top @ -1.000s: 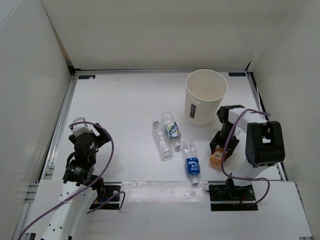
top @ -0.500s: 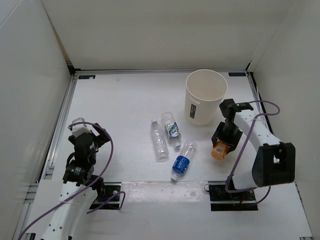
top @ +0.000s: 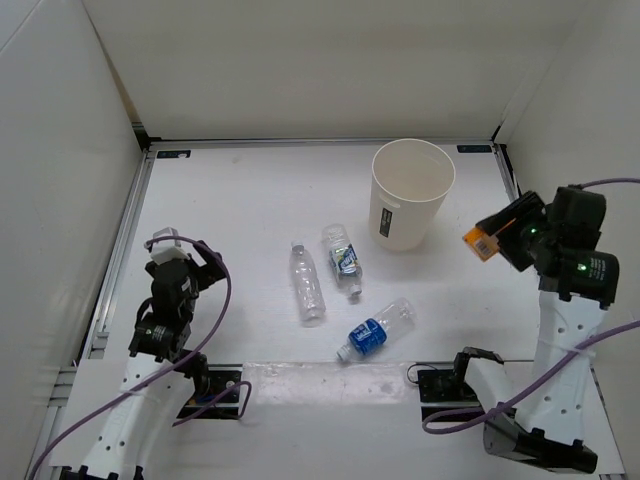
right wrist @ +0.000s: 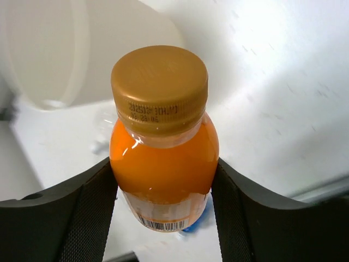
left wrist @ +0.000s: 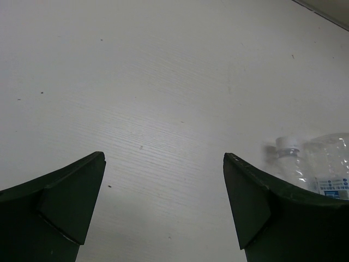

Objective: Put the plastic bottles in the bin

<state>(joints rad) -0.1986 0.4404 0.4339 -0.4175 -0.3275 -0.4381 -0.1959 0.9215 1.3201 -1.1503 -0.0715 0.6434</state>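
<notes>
**A:** What has the right gripper (right wrist: 162, 183) got?

**B:** Its dark fingers (right wrist: 82, 218) are clamped on the belly of the orange bottle (right wrist: 163, 147), one on each side. The gold-looking cap (right wrist: 159, 90) sticks out past the tips. Gripped on the body like that, the neck leads, which I'd judge suits tipping it in cap first.

**A:** Where is the bin from there?

**B:** The bin (top: 398, 222) is out beyond the cap and a little to the arm's left, standing upright with its mouth open. From above, the bottle looks lifted off the table (top: 230, 200) and near the rim, but not over it. So the carry isn't finished, and the grip has to cross the rim before letting go.

**A:** And farther out?

**B:** Three more lie on their sides, left of the bin and nearer the arm bases. The plain clear bottle (top: 306, 283) and one blue-labelled bottle (top: 343, 260) are side by side, just apart. The other blue-labelled bottle (top: 375, 330) lies slanted, closest to the bases. None is in the bin yet.

**A:** What about the left gripper (left wrist: 163, 164)?

**B:** It's spread wide and holding nothing, well above bare table at the far left. A clear bottle peeks out past its right finger. It seems parked clear of the right arm's path.
</notes>
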